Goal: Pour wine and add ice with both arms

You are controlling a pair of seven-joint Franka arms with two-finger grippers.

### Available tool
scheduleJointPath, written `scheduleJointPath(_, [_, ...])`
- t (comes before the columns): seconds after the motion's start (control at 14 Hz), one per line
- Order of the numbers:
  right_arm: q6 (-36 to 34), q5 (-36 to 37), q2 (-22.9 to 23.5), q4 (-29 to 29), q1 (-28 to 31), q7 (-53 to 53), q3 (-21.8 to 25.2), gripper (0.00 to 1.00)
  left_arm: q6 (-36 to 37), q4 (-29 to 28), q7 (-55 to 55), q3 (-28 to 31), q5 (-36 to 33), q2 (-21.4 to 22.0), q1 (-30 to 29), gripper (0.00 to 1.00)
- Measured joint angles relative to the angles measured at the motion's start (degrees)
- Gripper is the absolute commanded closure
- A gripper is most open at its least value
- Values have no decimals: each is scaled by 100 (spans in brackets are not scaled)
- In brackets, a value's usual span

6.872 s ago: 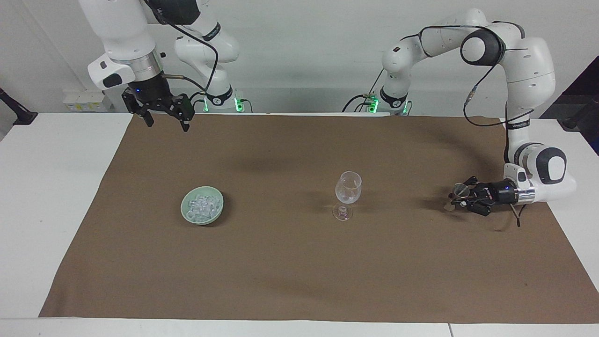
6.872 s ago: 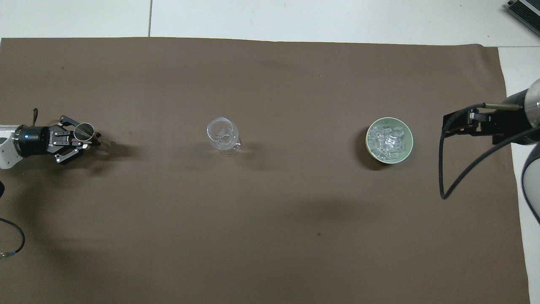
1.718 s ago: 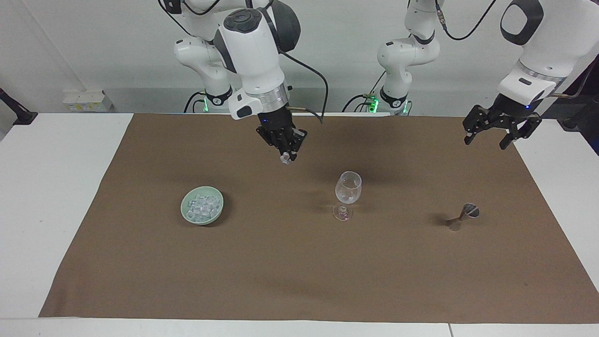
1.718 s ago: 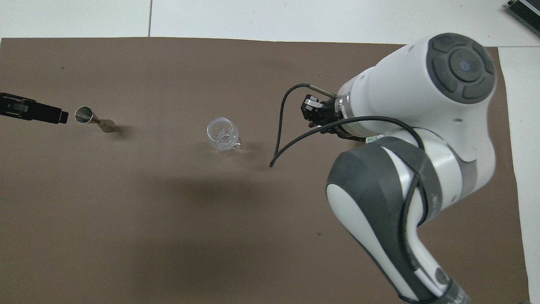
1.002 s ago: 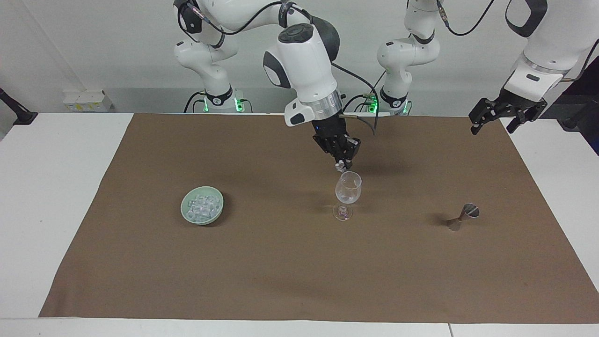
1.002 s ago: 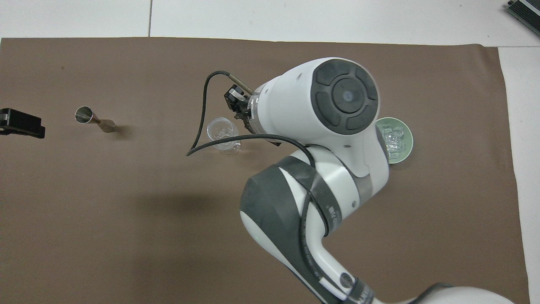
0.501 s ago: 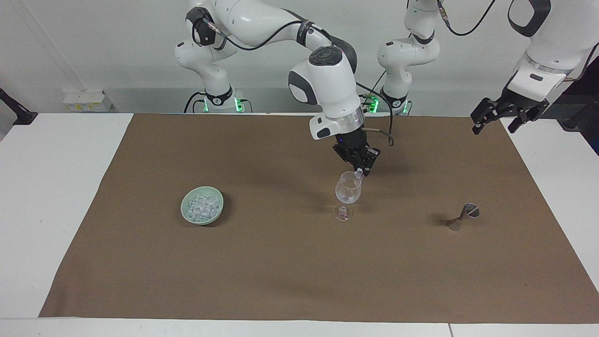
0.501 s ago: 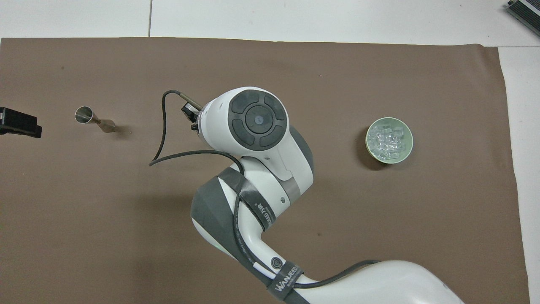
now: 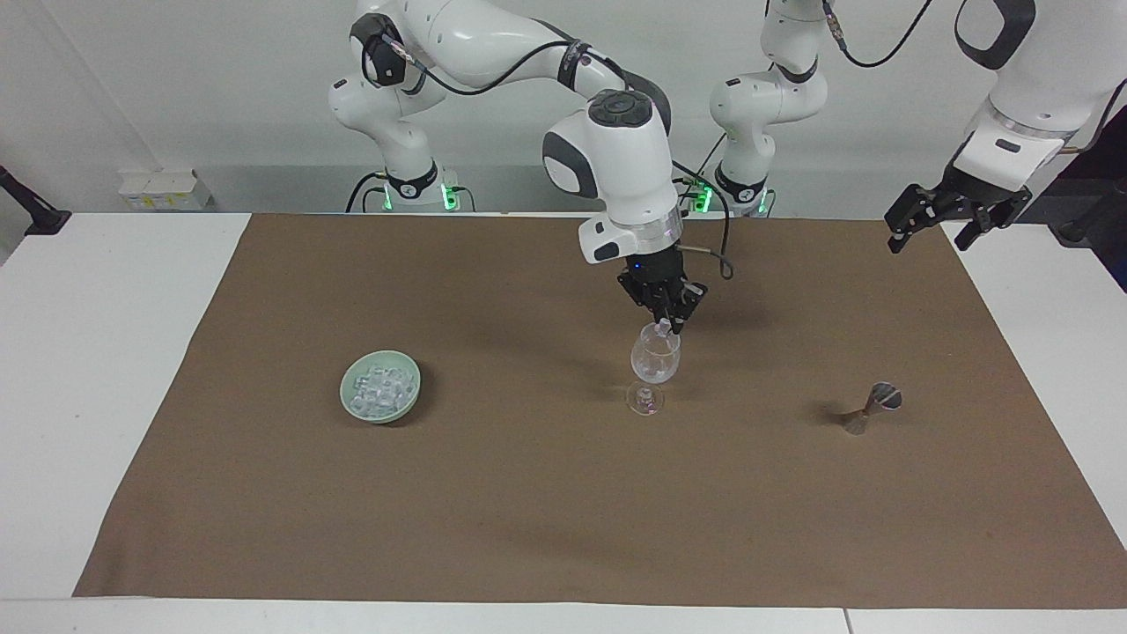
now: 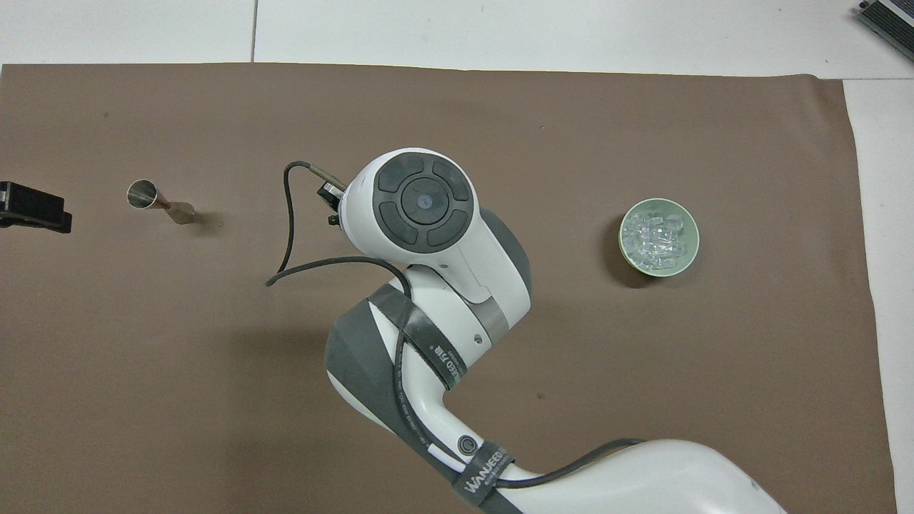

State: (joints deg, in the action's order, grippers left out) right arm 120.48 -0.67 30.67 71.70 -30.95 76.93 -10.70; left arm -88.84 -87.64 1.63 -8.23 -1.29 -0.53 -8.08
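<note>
The right gripper (image 9: 668, 324) hangs just over the mouth of the wine glass (image 9: 655, 359), its fingertips pinched together on an ice cube (image 9: 662, 328). To do this well, I'd say it should centre over the bowl of the glass and let go low, so the cube drops in without chipping the rim or tipping the stem. The rest of the ice (image 9: 382, 387) sits in the green bowl (image 9: 354, 407), toward the right arm's end. The metal jigger (image 9: 872, 407) stands alone on the brown cloth (image 9: 528, 493). The left gripper (image 9: 939, 217) waits, fingers apart and empty, over the cloth's edge. A strap on the right arm reads roughly "WANEEB".
</note>
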Motion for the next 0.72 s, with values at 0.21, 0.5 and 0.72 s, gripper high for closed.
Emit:
scheduleJointPath(0.21, [-24, 2, 2, 23, 14, 0, 2, 92, -1, 1, 0, 0, 0, -9, 0, 0])
scheduleJointPath(0.5, [-24, 2, 5, 35, 25, 0, 3, 86, 0, 7, 0, -44, 1, 2, 11, 0])
scheduleJointPath(0.72, [-24, 2, 5, 35, 36, 0, 3, 85, -6, 23, 0, -59, 7, -1, 11, 0])
